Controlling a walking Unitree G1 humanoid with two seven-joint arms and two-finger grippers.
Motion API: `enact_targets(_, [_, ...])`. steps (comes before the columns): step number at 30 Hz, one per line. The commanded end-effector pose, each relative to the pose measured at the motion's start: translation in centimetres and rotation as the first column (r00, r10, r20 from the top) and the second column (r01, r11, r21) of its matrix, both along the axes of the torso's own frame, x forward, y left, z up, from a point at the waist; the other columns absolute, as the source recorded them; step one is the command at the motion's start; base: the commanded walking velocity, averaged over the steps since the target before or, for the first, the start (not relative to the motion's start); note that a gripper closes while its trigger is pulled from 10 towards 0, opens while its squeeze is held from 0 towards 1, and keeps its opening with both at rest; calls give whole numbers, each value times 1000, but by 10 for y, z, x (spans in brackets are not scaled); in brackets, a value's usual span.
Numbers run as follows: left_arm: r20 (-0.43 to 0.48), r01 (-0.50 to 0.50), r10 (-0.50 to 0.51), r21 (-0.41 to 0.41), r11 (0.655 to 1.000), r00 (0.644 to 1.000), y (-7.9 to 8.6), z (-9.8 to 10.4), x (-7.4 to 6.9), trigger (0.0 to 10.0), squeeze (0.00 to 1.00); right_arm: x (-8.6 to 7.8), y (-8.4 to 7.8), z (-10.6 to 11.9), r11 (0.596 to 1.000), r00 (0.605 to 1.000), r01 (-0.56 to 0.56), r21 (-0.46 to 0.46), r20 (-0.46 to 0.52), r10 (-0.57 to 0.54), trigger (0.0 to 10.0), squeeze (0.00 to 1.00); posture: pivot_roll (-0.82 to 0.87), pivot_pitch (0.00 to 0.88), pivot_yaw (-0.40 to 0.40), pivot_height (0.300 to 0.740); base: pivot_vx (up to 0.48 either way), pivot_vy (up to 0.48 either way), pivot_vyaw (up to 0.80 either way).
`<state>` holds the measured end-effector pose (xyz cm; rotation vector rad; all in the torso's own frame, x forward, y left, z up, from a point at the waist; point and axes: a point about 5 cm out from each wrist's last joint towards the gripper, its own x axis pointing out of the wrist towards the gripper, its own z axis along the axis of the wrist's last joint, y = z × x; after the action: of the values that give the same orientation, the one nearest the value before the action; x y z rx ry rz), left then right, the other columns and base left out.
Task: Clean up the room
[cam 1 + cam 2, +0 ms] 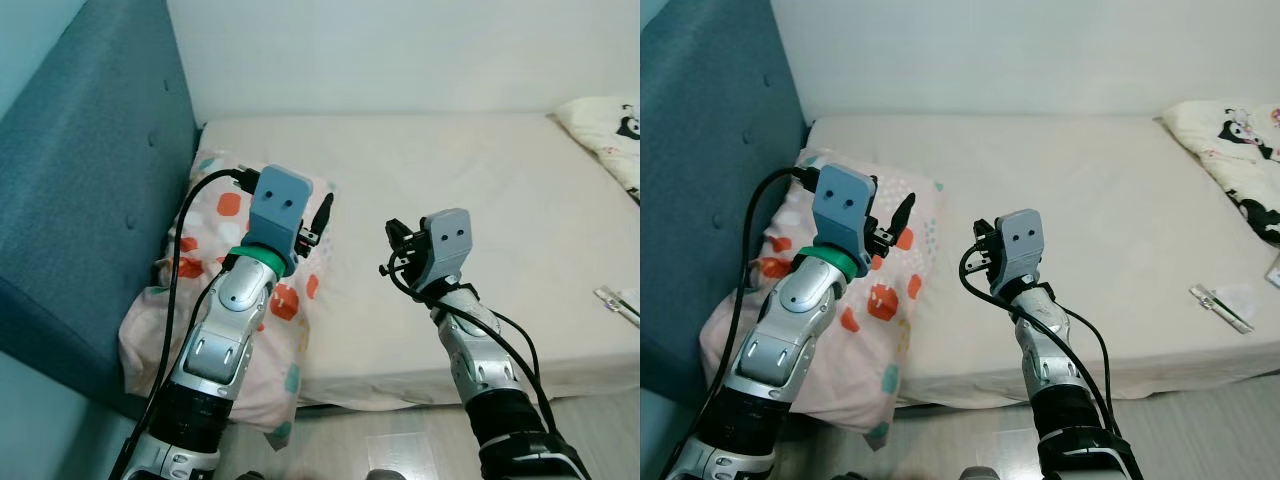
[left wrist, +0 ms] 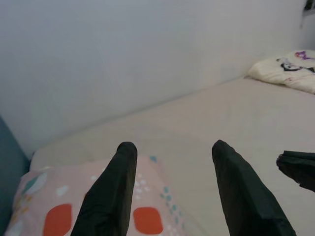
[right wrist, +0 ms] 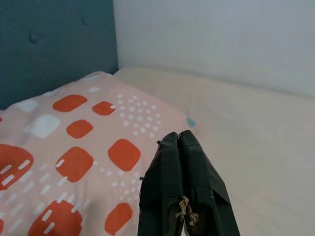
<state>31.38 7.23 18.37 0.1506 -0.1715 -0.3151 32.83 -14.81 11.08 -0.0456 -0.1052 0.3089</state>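
Two silver arms are raised over the bed (image 1: 480, 200). The left gripper (image 2: 172, 162) hangs above the pink pillow with orange patches (image 1: 215, 260), its black fingers (image 2: 113, 191) spread wide apart and holding nothing. That pillow lies beneath it at the head of the bed, against the blue headboard (image 1: 90, 180). The right gripper (image 3: 181, 142) is held just beside the pillow's inner edge, over the bare cream sheet, its two fingers pressed tightly together with nothing between them. Well off to its right, a white cartoon-print pillow (image 1: 1230, 150) sits at the far corner, and a small white wrapper (image 1: 1225, 300) lies near the bed's front edge.
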Motion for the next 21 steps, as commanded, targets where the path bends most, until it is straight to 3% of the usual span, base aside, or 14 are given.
enact_targets(1, [6, 3, -3, -1, 1000, 1000, -1, 0, 1, 10000, 0, 0, -3, -3, 1000, 1000, 16, -9, -8, -16, 10000, 0, 24, 0, -29, 740, 0, 0, 656])
enact_targets(7, [8, 4, -4, -3, 1000, 1000, -2, 1, 2, 10000, 0, 1, -3, -2, 1000, 1000, 20, 0, 7, -20, 10000, 0, 23, 0, -27, 740, 0, 0, 652])
enact_targets(11, [8, 6, -6, -3, 1000, 1000, -2, 0, 2, 10000, 0, 1, -2, 1, 999, 1000, 16, 52, 14, -17, 10000, 0, 20, 0, -25, 740, 0, 0, 0])
enact_targets(21, [11, 11, -11, -7, 1000, 1000, -4, 0, 1, 10000, 0, -2, 0, -1, 998, 1000, 4, 61, 14, -5, 10000, 0, 19, 0, -24, 740, 0, 0, 0])
